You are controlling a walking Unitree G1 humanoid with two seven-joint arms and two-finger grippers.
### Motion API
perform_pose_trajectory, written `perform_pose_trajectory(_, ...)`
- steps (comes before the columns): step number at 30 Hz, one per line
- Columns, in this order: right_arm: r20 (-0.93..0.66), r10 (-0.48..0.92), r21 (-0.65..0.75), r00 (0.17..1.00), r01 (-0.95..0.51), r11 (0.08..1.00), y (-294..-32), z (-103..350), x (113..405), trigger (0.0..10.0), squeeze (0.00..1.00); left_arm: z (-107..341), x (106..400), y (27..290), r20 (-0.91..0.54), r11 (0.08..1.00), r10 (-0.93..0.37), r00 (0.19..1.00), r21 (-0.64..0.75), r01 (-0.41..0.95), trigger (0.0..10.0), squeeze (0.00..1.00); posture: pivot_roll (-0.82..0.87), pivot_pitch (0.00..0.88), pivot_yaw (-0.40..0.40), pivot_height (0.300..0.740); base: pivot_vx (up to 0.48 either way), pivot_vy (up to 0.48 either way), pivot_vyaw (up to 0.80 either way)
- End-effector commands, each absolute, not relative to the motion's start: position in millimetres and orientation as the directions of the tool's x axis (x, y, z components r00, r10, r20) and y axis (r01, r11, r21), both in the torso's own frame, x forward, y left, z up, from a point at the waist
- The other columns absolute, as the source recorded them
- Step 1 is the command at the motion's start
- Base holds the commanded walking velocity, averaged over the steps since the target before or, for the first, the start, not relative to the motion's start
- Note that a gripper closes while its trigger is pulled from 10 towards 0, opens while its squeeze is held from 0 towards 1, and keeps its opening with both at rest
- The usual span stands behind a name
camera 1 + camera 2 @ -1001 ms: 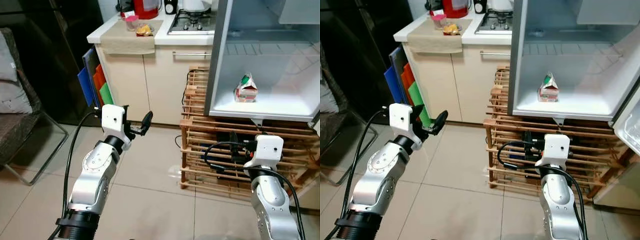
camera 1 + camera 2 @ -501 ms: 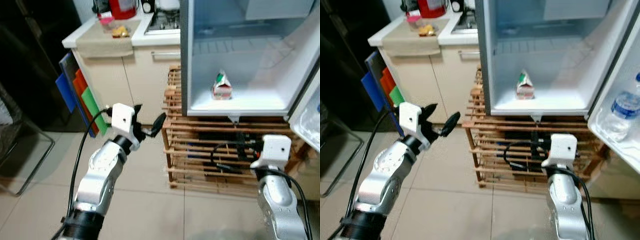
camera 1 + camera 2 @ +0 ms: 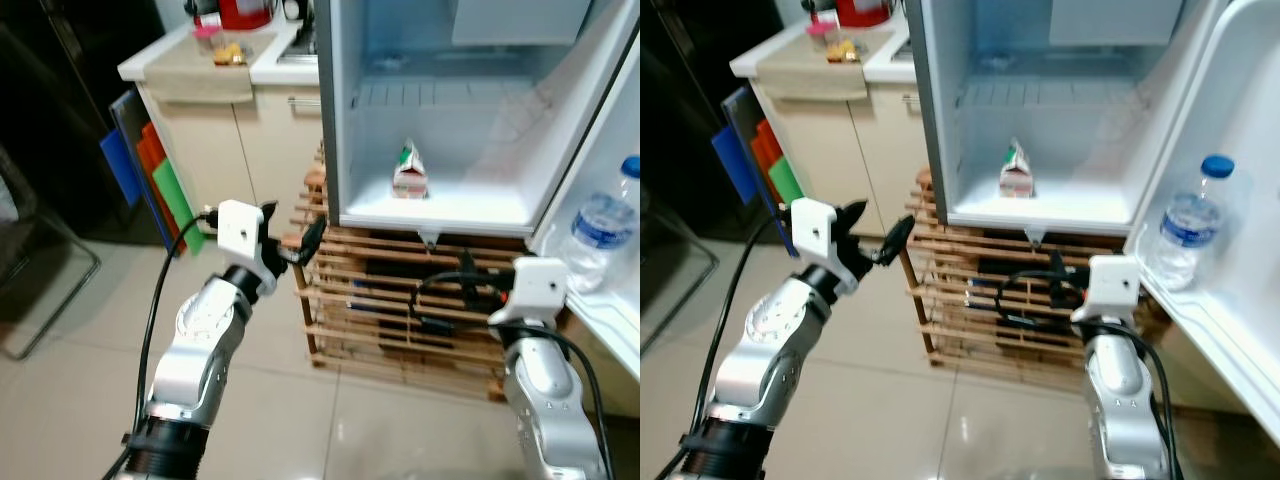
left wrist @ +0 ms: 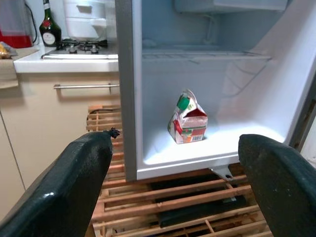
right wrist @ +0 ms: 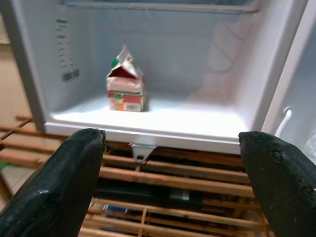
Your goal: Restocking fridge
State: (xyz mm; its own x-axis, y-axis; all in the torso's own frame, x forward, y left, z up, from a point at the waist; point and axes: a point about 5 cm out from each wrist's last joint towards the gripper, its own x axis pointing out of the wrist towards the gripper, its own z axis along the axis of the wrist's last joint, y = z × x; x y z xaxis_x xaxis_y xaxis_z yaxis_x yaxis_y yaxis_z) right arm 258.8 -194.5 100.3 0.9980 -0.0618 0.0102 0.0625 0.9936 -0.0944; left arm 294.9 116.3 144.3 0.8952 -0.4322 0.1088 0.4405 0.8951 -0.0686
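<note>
The small fridge stands open on a wooden slatted rack. One red, white and green carton stands upright on the fridge floor. A water bottle with a blue cap sits in the shelf of the open door at the right. My left gripper is open and empty, held in the air left of the fridge's lower corner. My right gripper is open and empty, low in front of the rack, below the fridge floor. Both wrist views look at the carton between the fingers.
A kitchen counter with a red jug, a stove and small items stands left of the fridge. Coloured boards lean against its cabinet side. A chair frame is at the far left. Tiled floor lies in front.
The whole picture has shifted left, so the camera has turned toward the fridge. The open door and its water bottle have come into view. Both arms keep the same pose, grippers open.
</note>
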Motion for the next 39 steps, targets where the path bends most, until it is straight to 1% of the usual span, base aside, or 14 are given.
perform_pose_trajectory(1, 0.004, -0.056, -0.098, 0.998, 0.056, 0.994, -194.1, 99.8, 258.6, 10.0, 0.00, 144.1, 293.4, 119.0, 0.102, 0.902, -0.417, 0.903, -0.073, 0.425, 10.0, 0.00, -0.12, 0.000, 0.077, 0.740, -0.304, -0.371, 0.00)
perform_pose_trajectory(10, -0.005, -0.064, -0.100, 0.998, 0.063, 0.993, -195.7, 97.7, 255.4, 10.0, 0.00, 145.6, 295.2, 116.9, 0.109, 0.898, -0.427, 0.898, -0.063, 0.435, 10.0, 0.00, -0.13, 0.000, 0.087, 0.740, -0.297, -0.372, 0.00)
perform_pose_trajectory(24, -0.039, -0.055, -0.106, 0.998, 0.050, 0.993, -196.4, 89.3, 248.8, 10.0, 0.00, 145.6, 294.3, 114.9, 0.112, 0.892, -0.437, 0.893, -0.074, 0.446, 10.0, 0.00, -0.13, 0.000, 0.087, 0.740, 0.000, 0.000, 0.00)
perform_pose_trajectory(26, -0.073, -0.017, -0.112, 0.997, 0.009, 0.994, -195.0, 83.0, 244.4, 10.0, 0.00, 145.0, 294.0, 114.6, 0.109, 0.891, -0.440, 0.892, -0.074, 0.448, 10.0, 0.00, -0.13, 0.000, 0.086, 0.740, 0.000, 0.000, 0.00)
perform_pose_trajectory(28, -0.178, -0.021, -0.181, 0.984, -0.012, 0.983, -200.5, 66.7, 236.5, 10.0, 0.00, 143.7, 294.4, 115.9, 0.104, 0.891, -0.438, 0.893, -0.077, 0.446, 10.0, 0.00, -0.13, 0.000, 0.086, 0.740, 0.000, 0.000, 0.00)
perform_pose_trajectory(29, -0.276, -0.107, -0.255, 0.955, 0.034, 0.966, -214.9, 50.2, 229.2, 10.0, 0.00, 139.6, 296.3, 117.9, 0.080, 0.896, -0.432, 0.898, -0.079, 0.437, 10.0, 0.00, -0.13, 0.000, 0.086, 0.740, 0.000, 0.000, 0.00)
perform_pose_trajectory(31, -0.333, -0.170, -0.278, 0.928, 0.075, 0.958, -224.8, 41.3, 225.1, 10.0, 0.00, 133.5, 298.4, 118.8, 0.038, 0.897, -0.432, 0.901, -0.080, 0.434, 10.0, 0.00, -0.14, 0.000, 0.084, 0.740, 0.000, 0.000, 0.00)
perform_pose_trajectory(32, -0.384, -0.203, -0.294, 0.901, 0.089, 0.952, -230.3, 34.4, 221.8, 10.0, 0.00, 124.7, 299.9, 118.5, -0.022, 0.893, -0.446, 0.895, -0.069, 0.444, 10.0, 0.00, -0.14, 0.000, 0.084, 0.740, 0.000, 0.000, 0.00)
perform_pose_trajectory(34, -0.482, -0.276, -0.319, 0.832, 0.126, 0.939, -242.3, 19.9, 213.0, 10.0, 0.00, 95.8, 304.0, 118.8, -0.217, 0.887, -0.453, 0.865, -0.019, 0.461, 10.0, 0.00, -0.14, 0.000, 0.083, 0.740, 0.000, 0.000, 0.00)
perform_pose_trajectory(35, -0.519, -0.329, -0.350, 0.788, 0.155, 0.924, -249.6, 13.2, 208.0, 10.0, 0.00, 83.2, 305.6, 120.6, -0.305, 0.890, -0.435, 0.848, 0.000, 0.456, 10.0, 0.00, -0.14, 0.000, 0.087, 0.740, 0.000, 0.000, 0.00)
perform_pose_trajectory(36, -0.538, -0.362, -0.370, 0.761, 0.173, 0.913, -254.1, 9.7, 205.0, 10.0, 0.00, 76.5, 306.3, 122.0, -0.352, 0.892, -0.419, 0.837, 0.010, 0.451, 10.0, 0.00, -0.14, 0.000, 0.087, 0.740, 0.000, 0.000, 0.00)
perform_pose_trajectory(37, -0.561, -0.408, -0.392, 0.721, 0.203, 0.897, -261.6, 4.4, 200.1, 10.0, 0.00, 71.1, 307.9, 123.3, -0.397, 0.900, -0.399, 0.827, 0.001, 0.436, 10.0, 0.00, -0.14, 0.000, 0.087, 0.740, 0.000, 0.000, 0.00)
perform_pose_trajectory(38, -0.583, -0.517, -0.451, 0.627, 0.280, 0.848, -281.6, -2.6, 189.2, 10.0, 0.00, 70.4, 312.1, 122.0, -0.420, 0.908, -0.389, 0.820, -0.025, 0.418, 10.0, 0.00, -0.14, 0.000, 0.087, 0.740, 0.000, 0.000, 0.00)
perform_pose_trajectory(39, -0.583, -0.571, -0.483, 0.577, 0.319, 0.815, -292.2, -4.6, 183.9, 10.0, 0.00, 72.6, 314.6, 119.7, -0.414, 0.909, -0.393, 0.821, -0.039, 0.416, 10.0, 0.00, -0.17, 0.000, 0.104, 0.740, 0.000, 0.000, 0.00)
